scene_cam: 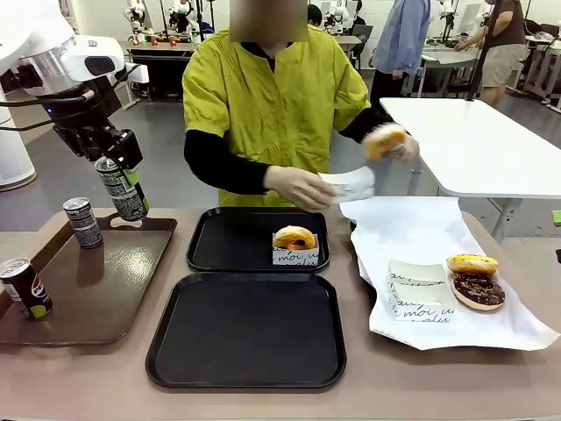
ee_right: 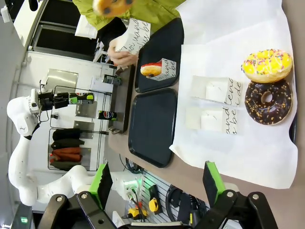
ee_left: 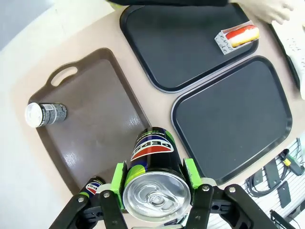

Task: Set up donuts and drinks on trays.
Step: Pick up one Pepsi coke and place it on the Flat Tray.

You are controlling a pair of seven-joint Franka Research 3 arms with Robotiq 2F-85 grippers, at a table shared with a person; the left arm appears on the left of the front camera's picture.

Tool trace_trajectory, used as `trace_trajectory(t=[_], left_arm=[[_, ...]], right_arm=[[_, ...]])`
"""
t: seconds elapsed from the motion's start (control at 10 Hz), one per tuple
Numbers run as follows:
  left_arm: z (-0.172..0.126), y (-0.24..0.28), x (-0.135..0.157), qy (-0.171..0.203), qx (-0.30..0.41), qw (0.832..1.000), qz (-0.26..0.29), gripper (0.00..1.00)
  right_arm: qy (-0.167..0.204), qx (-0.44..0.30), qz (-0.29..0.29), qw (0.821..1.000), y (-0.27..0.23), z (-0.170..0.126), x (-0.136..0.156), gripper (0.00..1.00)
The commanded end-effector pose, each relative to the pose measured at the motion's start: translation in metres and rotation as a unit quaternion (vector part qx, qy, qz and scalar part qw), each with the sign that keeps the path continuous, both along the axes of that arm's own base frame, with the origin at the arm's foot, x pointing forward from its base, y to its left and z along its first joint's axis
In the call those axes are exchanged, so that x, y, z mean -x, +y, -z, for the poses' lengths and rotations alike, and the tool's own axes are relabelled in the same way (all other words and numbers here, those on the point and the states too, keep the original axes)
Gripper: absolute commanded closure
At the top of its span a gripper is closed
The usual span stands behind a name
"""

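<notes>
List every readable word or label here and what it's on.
"PEPSI", upside down: dark slim silver-topped can in the left gripper.
"moi": white paper sleeve on the far black plastic tray; other script unclear.
Pale print on standing grey can: too small.

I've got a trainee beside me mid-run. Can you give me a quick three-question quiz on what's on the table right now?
1. True or false: the left tool grips a slim grey can.
2. How many donuts sit on the far black tray? A) none B) one C) two
3. Fill in: the Pepsi can stands on the ____ tray.

Key: 1 true. 2 B, the sleeved donut. 3 brown, meaning the brown tray.
</notes>
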State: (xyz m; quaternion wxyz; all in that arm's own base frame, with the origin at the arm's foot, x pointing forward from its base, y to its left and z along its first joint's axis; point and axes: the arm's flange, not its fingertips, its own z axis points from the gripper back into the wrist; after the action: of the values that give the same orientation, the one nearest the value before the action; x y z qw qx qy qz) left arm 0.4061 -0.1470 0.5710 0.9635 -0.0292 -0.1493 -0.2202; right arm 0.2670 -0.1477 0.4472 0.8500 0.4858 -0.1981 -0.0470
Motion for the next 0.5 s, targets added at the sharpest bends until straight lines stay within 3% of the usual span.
trace_trajectory(t=[0.0,0.4], left_arm=[[-0.0042,-0.0002,-0.0037,-0.008,0.005,1.000,-0.001,0.41],[-0.0042,-0.0002,-0.0037,-0.008,0.005,1.000,-0.001,0.41]], right_arm=[[-0.001,-0.001,0.001,1.000,-0.0001,0.0005,-0.0021,0.00],[-0.001,-0.001,0.001,1.000,-0.0001,0.0005,-0.0021,0.00]])
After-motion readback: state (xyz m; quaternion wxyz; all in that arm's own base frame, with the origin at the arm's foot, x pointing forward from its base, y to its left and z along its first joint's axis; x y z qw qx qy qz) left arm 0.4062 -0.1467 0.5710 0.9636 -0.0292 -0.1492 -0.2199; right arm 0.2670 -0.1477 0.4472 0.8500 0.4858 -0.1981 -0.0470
